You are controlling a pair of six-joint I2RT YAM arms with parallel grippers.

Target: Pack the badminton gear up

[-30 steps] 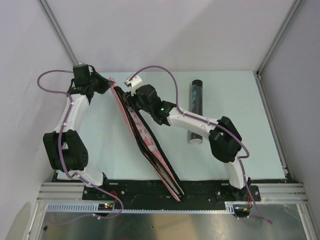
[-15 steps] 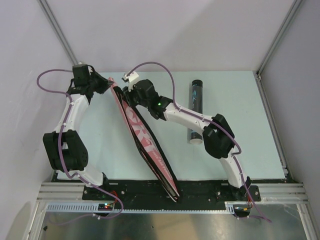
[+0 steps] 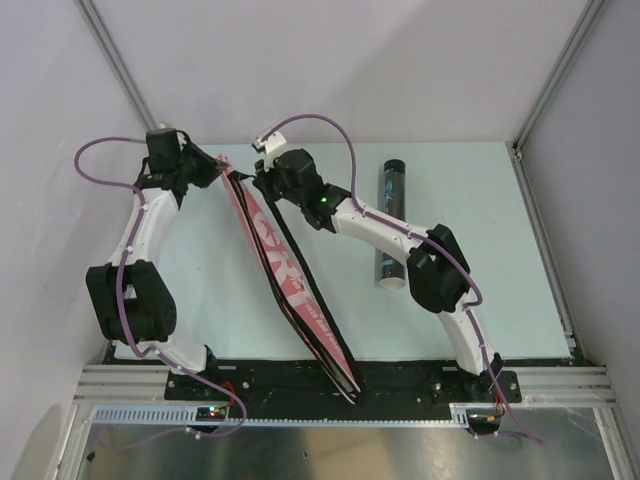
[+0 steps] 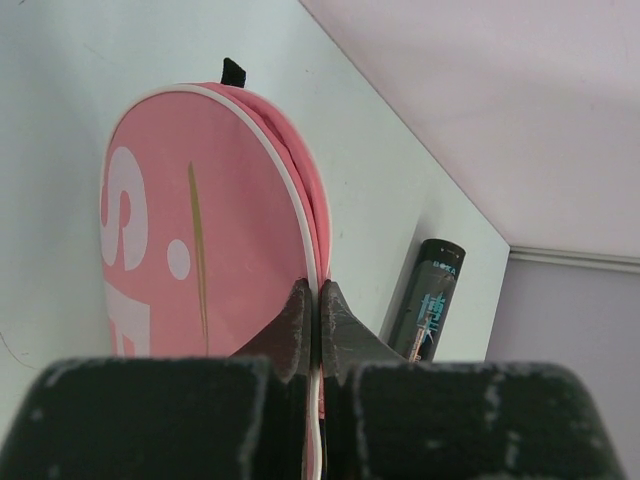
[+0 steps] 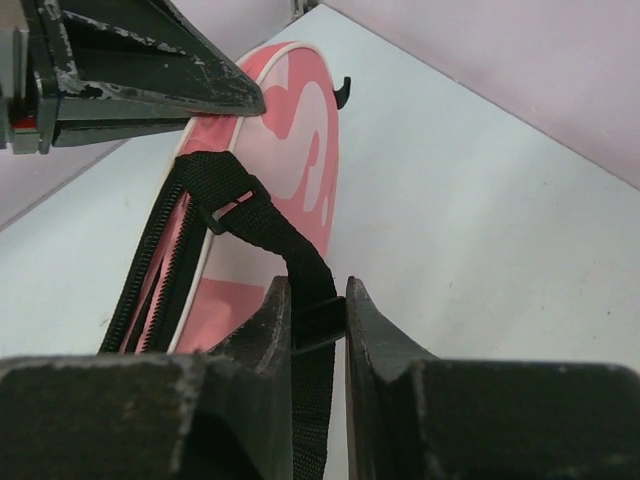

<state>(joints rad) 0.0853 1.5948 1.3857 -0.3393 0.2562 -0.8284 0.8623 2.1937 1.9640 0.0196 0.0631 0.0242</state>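
Racket case point(image 4: 200, 230), on edge; my left gripper point(image 4: 313, 300) clenched on rim point(image 4: 296, 235), steadying it, I judge; right gripper point(image 5: 318, 300) pinching black strap point(image 5: 250, 205), probably clearing zip point(image 5: 145, 270).

Robot lab cell — aluminium framing point(image 3: 553, 78) (plain white walls point(image 3: 340, 70)).

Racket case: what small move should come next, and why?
Probably ease the right tool rightward, drawing the black strap away: it grips that strap, the left tool pins the racket case upright by its rim, and the zipper looks open.
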